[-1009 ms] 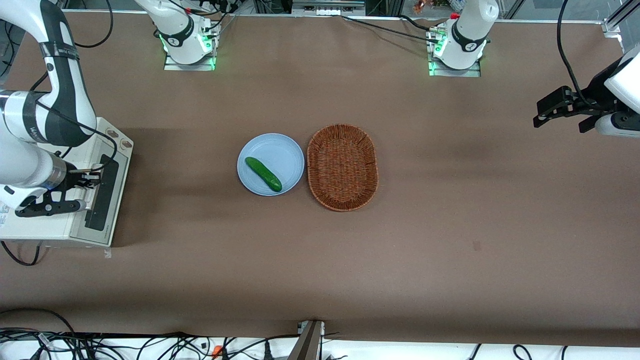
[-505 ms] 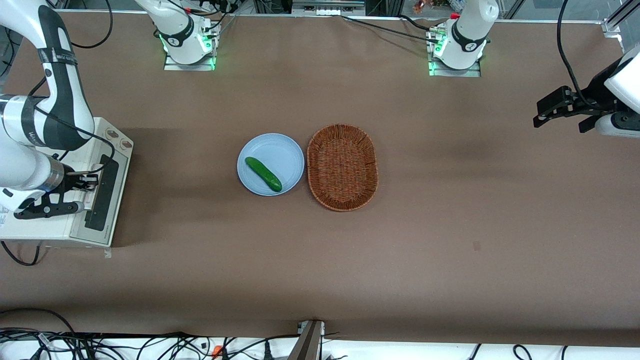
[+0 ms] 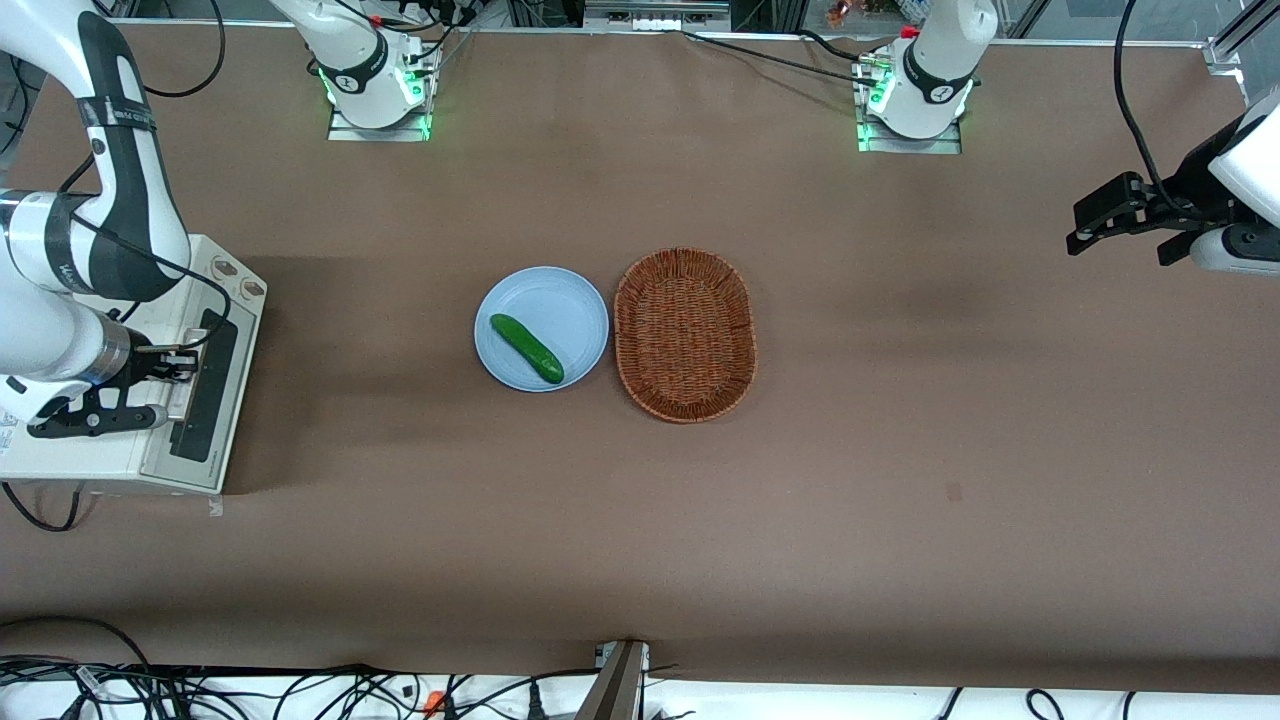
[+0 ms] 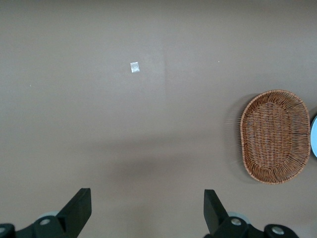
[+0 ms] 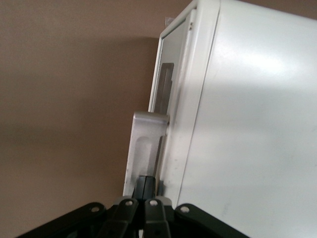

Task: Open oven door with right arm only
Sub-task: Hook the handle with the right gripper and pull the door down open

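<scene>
Silver handle (image 5: 144,148) of the oven door (image 3: 205,385) sits against the tips of the closed, empty claw (image 5: 145,186), ready for pulling it open.

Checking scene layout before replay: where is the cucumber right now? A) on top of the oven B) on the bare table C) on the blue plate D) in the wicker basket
C: the cucumber lies on the blue plate, beside the wicker basket. The right arm's end effector is far off at the oven door, toward the working arm's end of the table.
</scene>
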`<move>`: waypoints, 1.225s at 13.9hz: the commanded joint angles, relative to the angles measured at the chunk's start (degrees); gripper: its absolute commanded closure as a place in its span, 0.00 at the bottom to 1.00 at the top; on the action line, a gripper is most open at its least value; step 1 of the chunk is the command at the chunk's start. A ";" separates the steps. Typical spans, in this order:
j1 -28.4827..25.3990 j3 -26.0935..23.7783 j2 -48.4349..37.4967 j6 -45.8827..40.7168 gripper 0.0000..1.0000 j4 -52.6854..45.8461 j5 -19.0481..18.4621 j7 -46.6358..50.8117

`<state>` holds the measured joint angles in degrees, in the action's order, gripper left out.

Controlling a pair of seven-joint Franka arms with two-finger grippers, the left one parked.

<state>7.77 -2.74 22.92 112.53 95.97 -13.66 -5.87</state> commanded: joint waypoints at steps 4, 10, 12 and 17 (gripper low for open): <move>-4.69 -0.16 9.16 9.10 1.00 -0.70 0.56 12.10; -8.38 -0.24 11.45 12.28 0.81 -0.87 0.74 22.73; -8.56 -0.60 10.92 11.67 0.12 -2.10 3.88 23.36; -9.27 -2.09 7.14 9.90 0.00 -3.59 7.33 25.28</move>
<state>-1.12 -4.71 31.95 123.97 92.43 -7.13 17.63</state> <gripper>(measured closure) 0.344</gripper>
